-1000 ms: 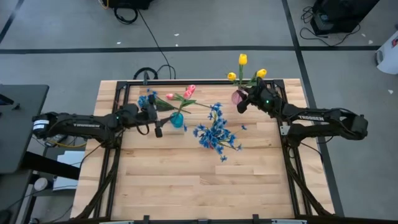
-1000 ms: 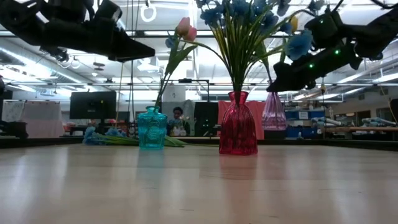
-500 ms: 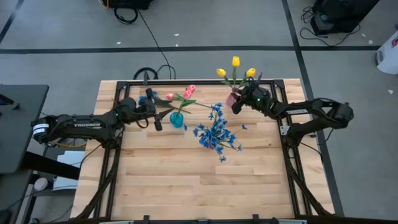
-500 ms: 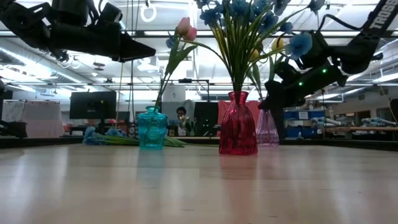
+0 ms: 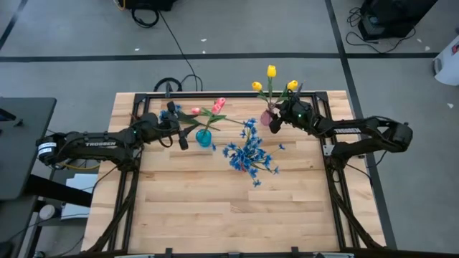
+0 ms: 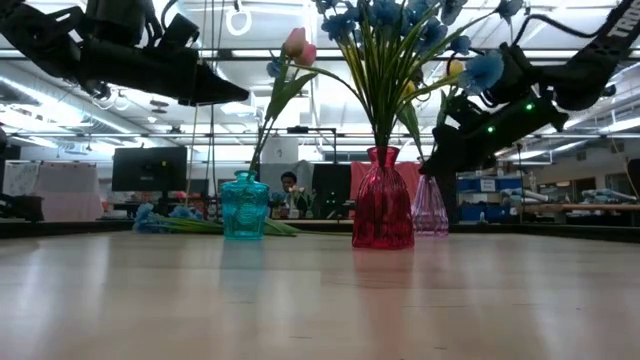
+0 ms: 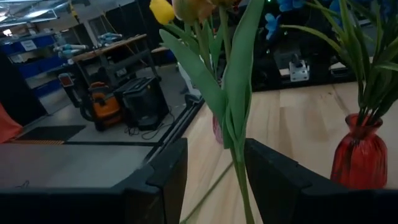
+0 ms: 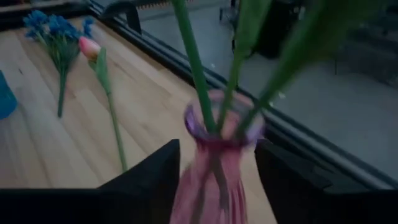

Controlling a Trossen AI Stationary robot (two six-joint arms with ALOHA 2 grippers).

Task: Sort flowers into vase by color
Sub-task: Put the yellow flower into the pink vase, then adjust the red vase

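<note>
3 vases [image 6: 383,198] hold flowers; 2 stems [image 8: 87,68] apparently remain; right gripper [image 5: 275,119] straddles the pink vase [image 8: 214,165], jaws wide.

3 vases [image 6: 382,200] are spread over the far half; near table [image 5: 237,215] lies open.

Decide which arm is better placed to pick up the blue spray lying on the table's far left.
Probably the left. Its claw hovers beside the teal vase, near the loose blue spray. The right claw is across the table at the pink vase.
</note>
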